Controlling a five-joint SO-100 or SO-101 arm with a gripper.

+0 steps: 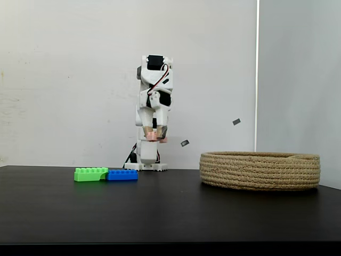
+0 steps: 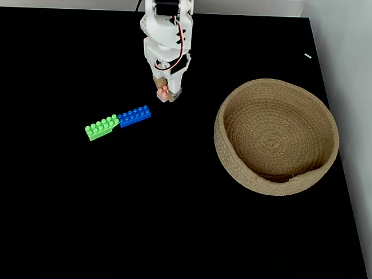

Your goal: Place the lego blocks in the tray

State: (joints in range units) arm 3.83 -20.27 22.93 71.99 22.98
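Note:
My gripper (image 1: 155,135) (image 2: 165,93) is shut on the pale pink lego block (image 1: 155,138) (image 2: 164,95), held in the air well above the table. The green block (image 1: 90,174) (image 2: 102,127) and the blue block (image 1: 122,174) (image 2: 135,115) lie end to end on the black table, below and to the left of the gripper in both fixed views. The tray (image 1: 260,170) (image 2: 232,157), a round coiled-rope basket, stands to the right with nothing inside it.
The arm's white base (image 1: 145,165) stands at the back of the black table. A white wall rises behind and to the right. Bare tabletop lies between the blocks and the tray.

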